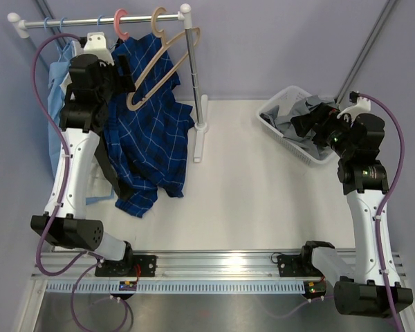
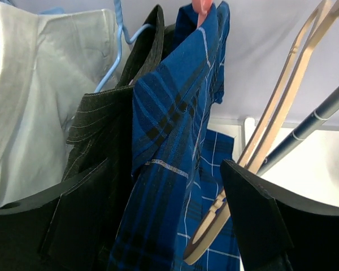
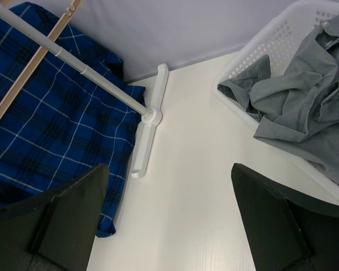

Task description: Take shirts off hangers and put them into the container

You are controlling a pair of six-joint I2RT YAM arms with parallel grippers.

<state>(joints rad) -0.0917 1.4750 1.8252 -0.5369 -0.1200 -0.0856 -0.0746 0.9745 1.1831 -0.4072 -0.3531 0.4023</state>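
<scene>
Step in hand: second shirt, first one done.

- Upper left of the top view: pale shirts (image 1: pixel 55 83) hung at the far end of the rail (image 1: pixel 76 23). Couldn't count them.
- Next right: one black pinstriped shirt (image 2: pixel 96 124), touching the plaid shirt (image 2: pixel 169 113).
- The plaid shirt hung from the pink hanger (image 1: pixel 121 26), not yet off, its hem slumped toward the table (image 1: pixel 249 200).
- The left gripper (image 2: pixel 161 192) was up at the plaid shirt's shoulder. Its jaws stood wide open with plaid cloth between them, nothing pinched.
- The tan hanger (image 3: pixel 37 56) was bare, tilted on the rail, just beside the left gripper's right finger.
- Centre: the rack foot (image 3: pixel 150 124) sat on the table.
- Right of the top view: the right gripper (image 3: pixel 166 197) hovered over bare table beside the basket (image 3: pixel 271 45), jaws fully open, holding nothing.
- The grey shirt (image 3: pixel 305 96) lay crumpled in the basket, one sleeve draped at the rim.

Next move, as a judgement:
- The left jaws need to close on plaid cloth only, not the pinstriped shirt.
- Then pull the shoulder off the pink hanger and carry the shirt right to the basket.
- Snag risk: the tan hanger next to the finger.

Counts:
- Task shirts: 2 (1 in the basket, 1 on the rack).
- Task hangers: 2 (1 bare, 1 loaded).
- Baskets: 1.
- Grippers: 2, both empty.
</scene>
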